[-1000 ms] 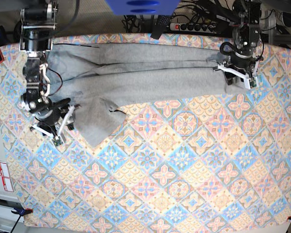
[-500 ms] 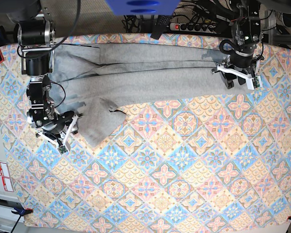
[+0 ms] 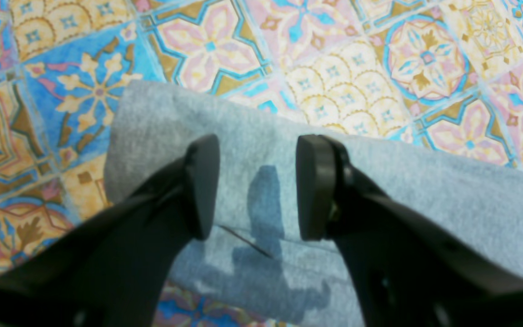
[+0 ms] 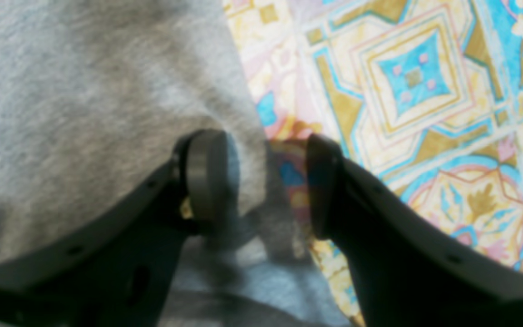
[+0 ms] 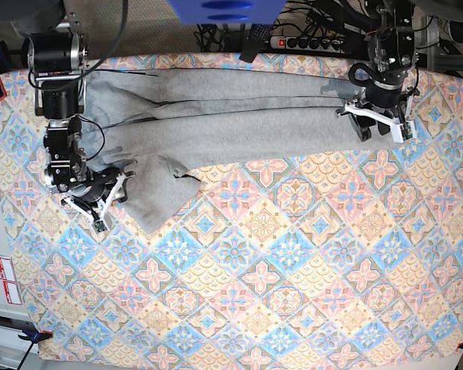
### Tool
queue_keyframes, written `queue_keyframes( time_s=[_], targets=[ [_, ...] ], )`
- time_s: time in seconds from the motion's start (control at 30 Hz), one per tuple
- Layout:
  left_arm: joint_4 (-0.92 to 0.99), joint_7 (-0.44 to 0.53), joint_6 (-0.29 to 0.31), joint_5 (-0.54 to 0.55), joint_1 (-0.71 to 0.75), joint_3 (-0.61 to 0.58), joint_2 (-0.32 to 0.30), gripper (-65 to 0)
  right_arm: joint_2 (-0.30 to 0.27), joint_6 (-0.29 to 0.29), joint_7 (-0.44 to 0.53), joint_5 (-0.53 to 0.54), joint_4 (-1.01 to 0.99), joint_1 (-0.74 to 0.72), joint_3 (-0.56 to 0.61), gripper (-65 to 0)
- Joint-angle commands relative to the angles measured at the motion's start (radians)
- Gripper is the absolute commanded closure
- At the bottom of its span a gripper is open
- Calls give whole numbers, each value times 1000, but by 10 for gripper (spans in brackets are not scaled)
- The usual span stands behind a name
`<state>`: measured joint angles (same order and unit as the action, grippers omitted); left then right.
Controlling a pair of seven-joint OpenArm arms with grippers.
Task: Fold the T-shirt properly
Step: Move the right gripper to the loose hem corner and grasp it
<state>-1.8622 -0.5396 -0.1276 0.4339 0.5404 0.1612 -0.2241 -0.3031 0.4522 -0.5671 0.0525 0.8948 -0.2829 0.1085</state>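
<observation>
T-shirt lies long, side to side; my left gripper and right gripper hang open over opposite ends.

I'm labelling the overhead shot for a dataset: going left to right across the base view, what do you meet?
Red-and-white stickers → right gripper → T-shirt → power strip → left gripper, the T-shirt and both grippers over the patterned tablecloth.
</observation>
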Motion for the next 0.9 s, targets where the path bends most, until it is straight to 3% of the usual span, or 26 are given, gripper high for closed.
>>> queue_keyframes(
  time_s=[0.0,0.13,0.3,0.4,0.63,0.87],
  targets=[
    [-20,16,1,-2,-1,4,-7,-251,-9,-2,-4,-10,-4,-16,-2,-279],
    [-20,16,1,-2,-1,4,-7,-251,-9,-2,-14,-9,-13,-14,-5,-241],
    [-20,16,1,-2,-1,4,-7,-249,-9,-2,-14,-9,-7,-9,-10,-76],
    [-20,16,1,-2,-3,4,-7,-248,-9,-2,-14,2,-6,-8,-10,-23],
    [-15,16,1,-4,-4,7,-7,-245,-21,-2,-35,232,154,110,-11,-3],
    [-15,16,1,-4,-4,5,-7,-245,-51,-2,-86,338,380,228,-53,-3]
  ],
)
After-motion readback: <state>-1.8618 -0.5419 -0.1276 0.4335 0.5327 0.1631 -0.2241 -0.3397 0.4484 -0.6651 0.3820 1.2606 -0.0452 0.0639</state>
